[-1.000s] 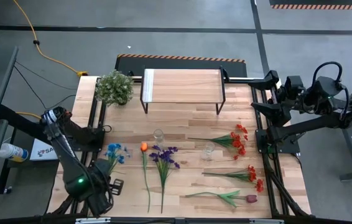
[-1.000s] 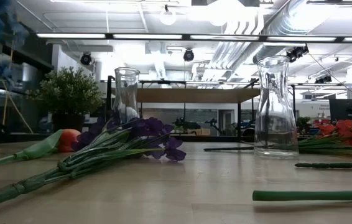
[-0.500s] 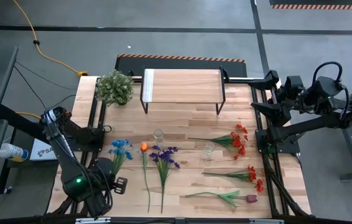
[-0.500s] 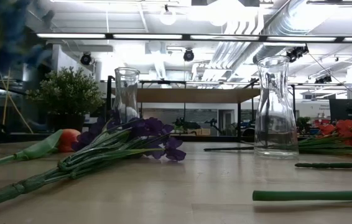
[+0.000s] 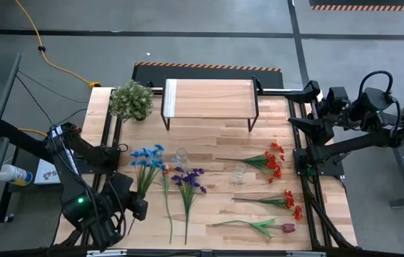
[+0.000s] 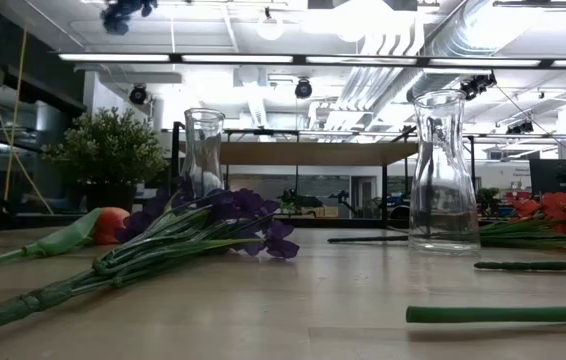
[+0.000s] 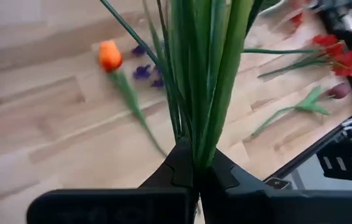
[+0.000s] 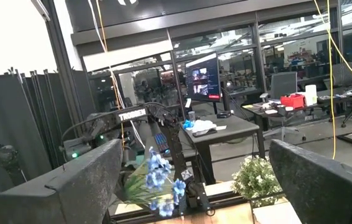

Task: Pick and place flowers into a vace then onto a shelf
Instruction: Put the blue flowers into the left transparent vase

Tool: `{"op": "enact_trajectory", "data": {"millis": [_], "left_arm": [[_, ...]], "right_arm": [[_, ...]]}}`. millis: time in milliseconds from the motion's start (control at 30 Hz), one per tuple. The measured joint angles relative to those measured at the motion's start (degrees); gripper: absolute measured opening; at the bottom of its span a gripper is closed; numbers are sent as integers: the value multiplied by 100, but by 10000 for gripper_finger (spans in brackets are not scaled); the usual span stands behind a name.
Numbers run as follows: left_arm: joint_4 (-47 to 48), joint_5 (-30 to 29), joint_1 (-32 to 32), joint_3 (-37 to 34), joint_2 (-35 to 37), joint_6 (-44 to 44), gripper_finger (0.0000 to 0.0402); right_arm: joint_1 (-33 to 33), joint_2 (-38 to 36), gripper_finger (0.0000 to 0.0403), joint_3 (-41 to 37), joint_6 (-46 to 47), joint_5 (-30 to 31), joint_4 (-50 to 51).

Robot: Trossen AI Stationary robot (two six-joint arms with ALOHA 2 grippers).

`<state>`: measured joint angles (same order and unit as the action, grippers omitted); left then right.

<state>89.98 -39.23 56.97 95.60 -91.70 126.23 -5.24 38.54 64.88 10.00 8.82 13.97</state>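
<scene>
My left gripper (image 5: 139, 207), near the table's front left, is shut on a blue flower (image 5: 147, 155) whose blooms also show high up in the low view (image 6: 128, 10). Two glass vases (image 5: 181, 155) (image 5: 239, 172) stand upright mid-table. The shelf (image 5: 209, 98) stands on its black legs at the far edge. An orange flower (image 5: 165, 168), a purple one (image 5: 188, 178) and red ones (image 5: 270, 160) lie flat on the table. My right gripper (image 5: 303, 107) waits open, raised at the far right. My left gripper pinches the blue flower's bundle of green stems and leaves near its lower end (image 7: 198, 155) between its two fingertips (image 7: 179, 165). The flower is lifted clear of the table. It slants away from the fingers, blooms toward the far edge and above the gripper.
A bushy potted plant (image 5: 131, 100) stands left of the shelf. More red flowers (image 5: 288, 200) and a dark red tulip (image 5: 273, 227) lie at the front right. Bare wood lies between the vases and the shelf.
My left gripper has risen and turned, staying shut. The blue flower has swung with it: its blooms have moved up and toward the far and right, from beside the gripper to near the left vase, clear of the table.
</scene>
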Motion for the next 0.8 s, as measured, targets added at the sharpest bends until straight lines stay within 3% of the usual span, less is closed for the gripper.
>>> {"op": "enact_trajectory", "data": {"millis": [500, 800], "left_arm": [[3, -2954, 2, -66, 0, -1221, 38], [5, -4049, -53, -110, 0, -1932, 38]], "right_arm": [[0, 1, 394, 0, 0, 0, 43], [0, 0, 394, 0, 0, -2, 49]]}}
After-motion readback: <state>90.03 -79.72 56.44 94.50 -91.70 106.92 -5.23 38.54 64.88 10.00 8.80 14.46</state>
